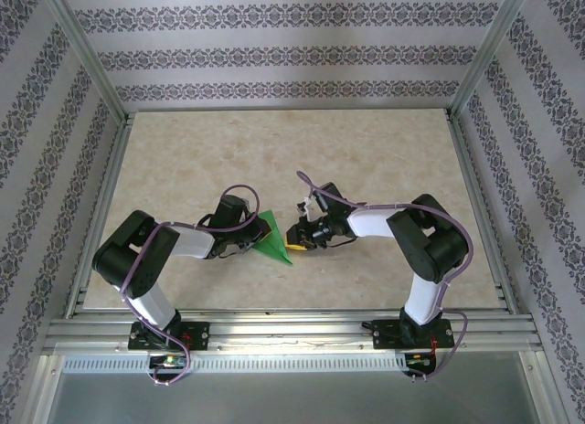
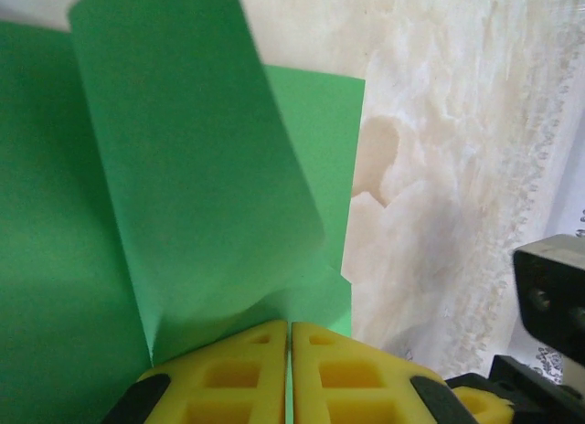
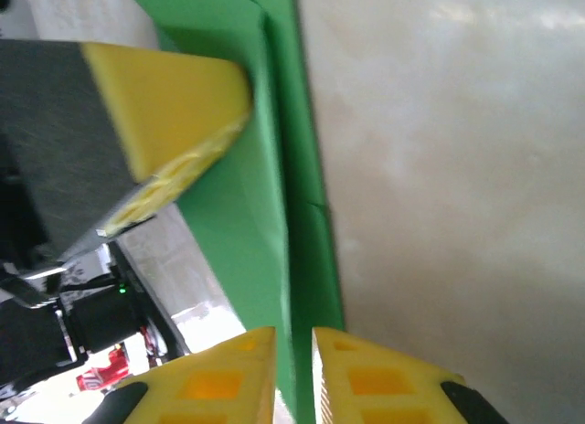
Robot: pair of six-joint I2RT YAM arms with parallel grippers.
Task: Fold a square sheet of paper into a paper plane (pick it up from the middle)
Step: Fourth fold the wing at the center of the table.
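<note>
Left gripper clenched on the green sheet, right gripper nipping its other edge; the half-folded sheet sits between them, near the middle of the table. Pull apart too hard and it tears, or that curling flap springs loose, spoiling the crease

Bright even light, soft shadows, wrist views blurred up close

Plain bright green paper, mottled beige table, floral-striped grey-white walls.
</note>
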